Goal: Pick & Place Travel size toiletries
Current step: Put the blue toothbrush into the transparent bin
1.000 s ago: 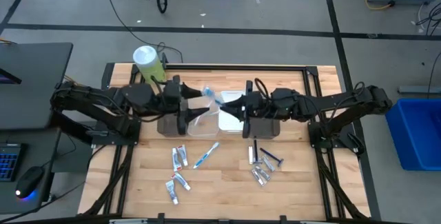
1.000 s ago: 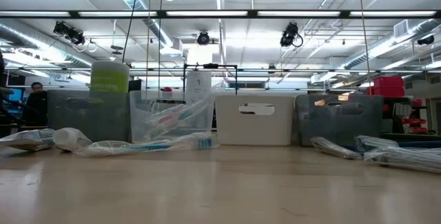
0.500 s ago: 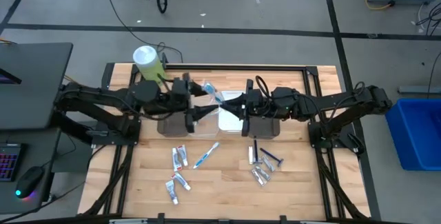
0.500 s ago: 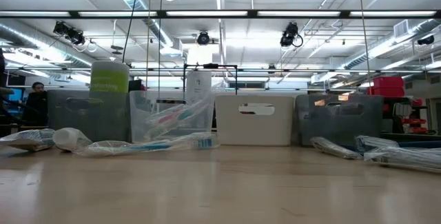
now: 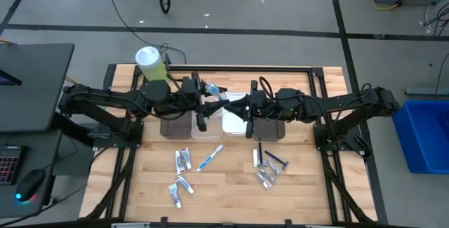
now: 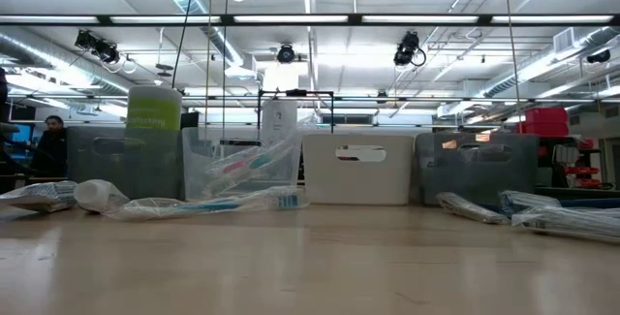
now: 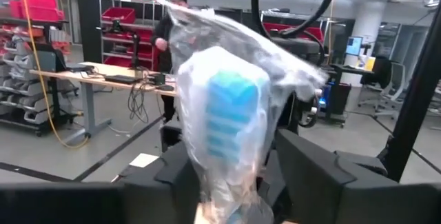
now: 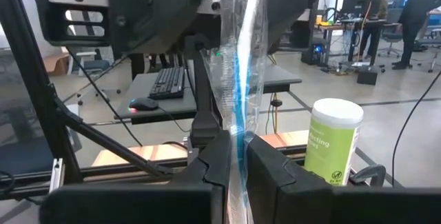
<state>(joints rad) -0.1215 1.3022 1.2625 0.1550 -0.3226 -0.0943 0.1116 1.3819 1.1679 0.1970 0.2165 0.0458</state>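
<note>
A toothbrush in a clear wrapper (image 5: 216, 95) hangs in the air above the row of trays, between my two grippers. My right gripper (image 5: 237, 107) is shut on it. My left gripper (image 5: 205, 109) stands level, facing it from the table's left, with its fingers (image 7: 176, 179) on either side of the wrapped brush head (image 7: 227, 110). On the near half of the table lie toothpaste tubes (image 5: 182, 160), another toothbrush (image 5: 209, 158), black razors (image 5: 270, 159) and silvery tubes (image 5: 265, 179). My right gripper pinches the wrapped toothbrush's handle (image 8: 238, 138) between its two fingers, coming level from the table's right. The toothbrush is lifted clear, and its head end reaches past the fingers toward my left gripper. My left gripper's fingers stand close beside the wrapper (image 7: 227, 200); whether they touch it I cannot tell.
Under the grippers stand a dark tray (image 5: 170, 128), a clear tray (image 5: 203, 131), a white tray (image 5: 233, 125) and another dark tray (image 5: 266, 131) in a row. A green-white canister (image 5: 151, 63) stands at the far left corner. People move in the room behind.
My left gripper has gone toward the table's right, up to the toothbrush that my right gripper holds still. The toothbrush has stayed in place.
</note>
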